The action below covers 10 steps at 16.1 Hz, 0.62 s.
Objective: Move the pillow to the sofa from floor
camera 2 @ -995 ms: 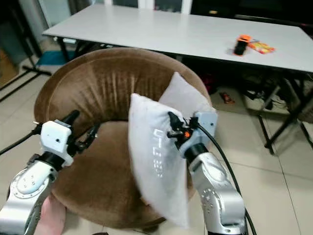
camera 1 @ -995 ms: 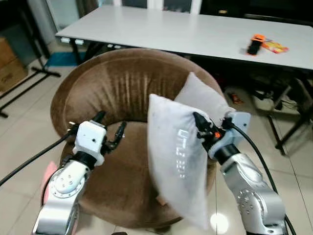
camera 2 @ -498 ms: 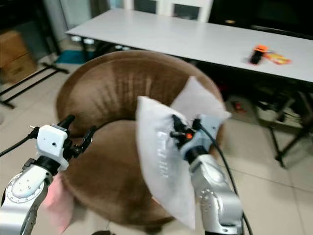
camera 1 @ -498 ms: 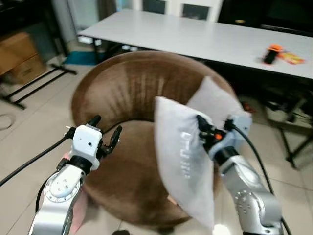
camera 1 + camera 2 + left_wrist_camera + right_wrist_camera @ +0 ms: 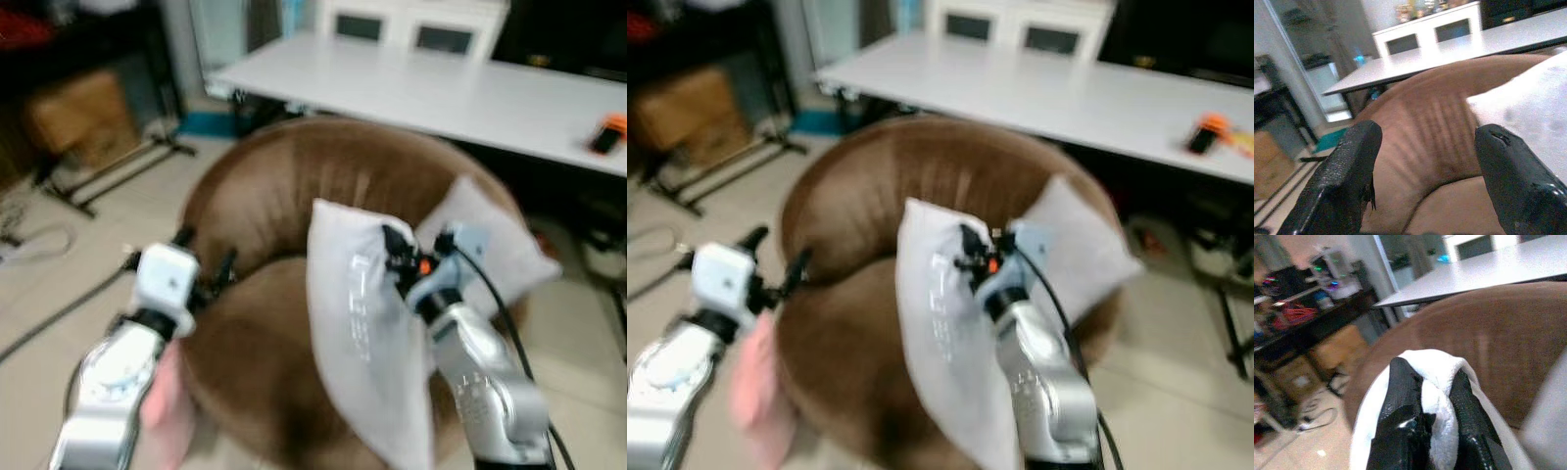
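Over the round brown sofa [image 5: 284,196], the right gripper [image 5: 394,245] has its two black fingers [image 5: 1403,401] pinched tight on the top edge of the white pillow [image 5: 358,343], so the pillow hangs upright in the air above the right part of the seat, off the floor. Its lower corner droops past the front edge of the seat. Behind it, a second grey cushion [image 5: 495,245] leans against the right side of the backrest. The left gripper [image 5: 201,269] hovers over the left side of the seat with its fingers [image 5: 1347,181] spread wide and nothing between them, pointing at the backrest. Something pink [image 5: 749,387] sits low beside the left arm, but the head views are blurry so I can't really tell what it is. A long white table [image 5: 441,93] stands behind the sofa with a small orange and black thing [image 5: 1203,134] on its right end.
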Available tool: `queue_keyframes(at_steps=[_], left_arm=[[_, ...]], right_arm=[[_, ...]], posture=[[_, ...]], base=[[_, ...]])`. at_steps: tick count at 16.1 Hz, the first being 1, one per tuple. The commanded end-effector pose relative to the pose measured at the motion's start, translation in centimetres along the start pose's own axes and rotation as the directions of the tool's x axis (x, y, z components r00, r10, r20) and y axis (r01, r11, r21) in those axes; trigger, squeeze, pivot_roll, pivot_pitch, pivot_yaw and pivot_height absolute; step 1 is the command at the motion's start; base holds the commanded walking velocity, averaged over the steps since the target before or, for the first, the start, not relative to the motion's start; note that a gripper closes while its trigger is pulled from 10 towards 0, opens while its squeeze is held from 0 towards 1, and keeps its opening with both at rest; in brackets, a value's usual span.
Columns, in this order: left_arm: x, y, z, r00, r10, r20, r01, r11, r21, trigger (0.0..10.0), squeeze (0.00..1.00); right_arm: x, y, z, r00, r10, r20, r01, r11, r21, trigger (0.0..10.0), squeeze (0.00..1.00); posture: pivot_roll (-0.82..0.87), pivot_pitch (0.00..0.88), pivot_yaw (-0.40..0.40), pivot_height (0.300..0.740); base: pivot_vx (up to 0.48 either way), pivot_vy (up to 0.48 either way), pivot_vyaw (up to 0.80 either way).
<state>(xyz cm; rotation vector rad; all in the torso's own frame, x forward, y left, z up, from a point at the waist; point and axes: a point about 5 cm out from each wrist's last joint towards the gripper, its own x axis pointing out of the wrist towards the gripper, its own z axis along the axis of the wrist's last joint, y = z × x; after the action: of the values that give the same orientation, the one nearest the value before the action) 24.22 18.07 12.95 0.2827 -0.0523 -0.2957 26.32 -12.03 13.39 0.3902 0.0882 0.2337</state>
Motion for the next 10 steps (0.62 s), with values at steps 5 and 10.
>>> queue_keyframes(at_steps=[5,10], left_arm=[[-0.6,-1.0,-0.6,0.989,-0.136,-0.055,0.137,0.99,0.012,10.0,0.0],[-1.7,-0.4,-1.2,0.94,-0.312,-0.137,0.317,0.948,0.015,10.0,0.0]], right_arm=[[0.9,0.6,1.2,0.998,0.062,0.001,-0.062,0.995,-0.078,10.0,0.0],[3.6,2.2,2.2,0.99,0.136,0.04,-0.132,0.988,-0.082,10.0,0.0]], posture=[[0.05,0.0,-0.012,0.74],[0.05,0.0,-0.004,0.74]], base=[[0.0,0.0,0.0],[0.0,0.0,0.0]])
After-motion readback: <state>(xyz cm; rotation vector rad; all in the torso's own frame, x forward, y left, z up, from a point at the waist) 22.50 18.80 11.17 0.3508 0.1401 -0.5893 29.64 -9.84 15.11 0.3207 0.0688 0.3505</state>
